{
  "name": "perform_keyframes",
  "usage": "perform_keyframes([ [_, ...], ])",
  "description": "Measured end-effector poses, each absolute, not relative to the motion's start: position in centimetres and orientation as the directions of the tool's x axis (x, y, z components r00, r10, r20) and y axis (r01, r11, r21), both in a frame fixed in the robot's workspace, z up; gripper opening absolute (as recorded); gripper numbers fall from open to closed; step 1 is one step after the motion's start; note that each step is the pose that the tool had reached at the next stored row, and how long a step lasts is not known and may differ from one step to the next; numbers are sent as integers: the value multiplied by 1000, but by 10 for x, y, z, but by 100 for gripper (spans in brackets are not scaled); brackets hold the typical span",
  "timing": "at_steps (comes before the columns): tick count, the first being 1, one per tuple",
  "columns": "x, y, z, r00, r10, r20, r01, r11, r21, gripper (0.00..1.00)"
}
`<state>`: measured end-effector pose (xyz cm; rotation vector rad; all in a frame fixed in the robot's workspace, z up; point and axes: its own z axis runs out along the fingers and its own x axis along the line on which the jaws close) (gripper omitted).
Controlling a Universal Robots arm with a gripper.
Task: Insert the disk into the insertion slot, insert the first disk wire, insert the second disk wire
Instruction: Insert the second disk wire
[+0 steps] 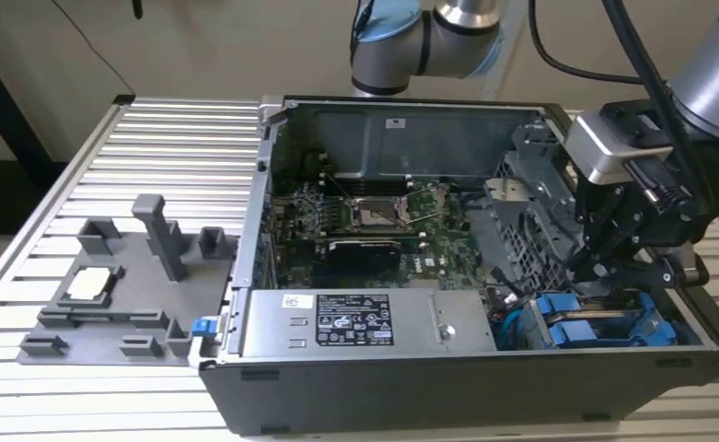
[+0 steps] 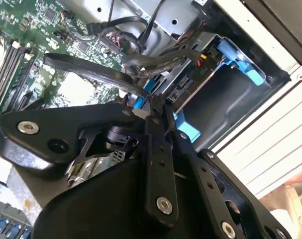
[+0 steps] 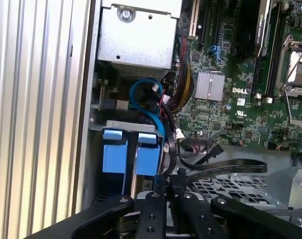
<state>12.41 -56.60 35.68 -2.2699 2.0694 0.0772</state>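
Ribbed metal desk [image 1: 163,138] carries the open computer case [image 1: 482,387]. My hand [image 1: 605,267], lower right, sits pressed together over the disk [image 1: 611,327] seated in the insertion slot [image 1: 525,327].

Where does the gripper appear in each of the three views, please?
Exterior view: the gripper is at the exterior view's right, inside the computer case, above the blue carriers.
First wrist view: gripper beside those carriers.
Second wrist view: gripper in front of them.
Shared landmark: the green motherboard.
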Motion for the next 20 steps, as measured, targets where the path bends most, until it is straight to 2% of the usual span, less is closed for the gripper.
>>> perform_keyframes([
  [20, 137, -577, 350, 29, -996, -84, -999, -28, -16, 16],
])
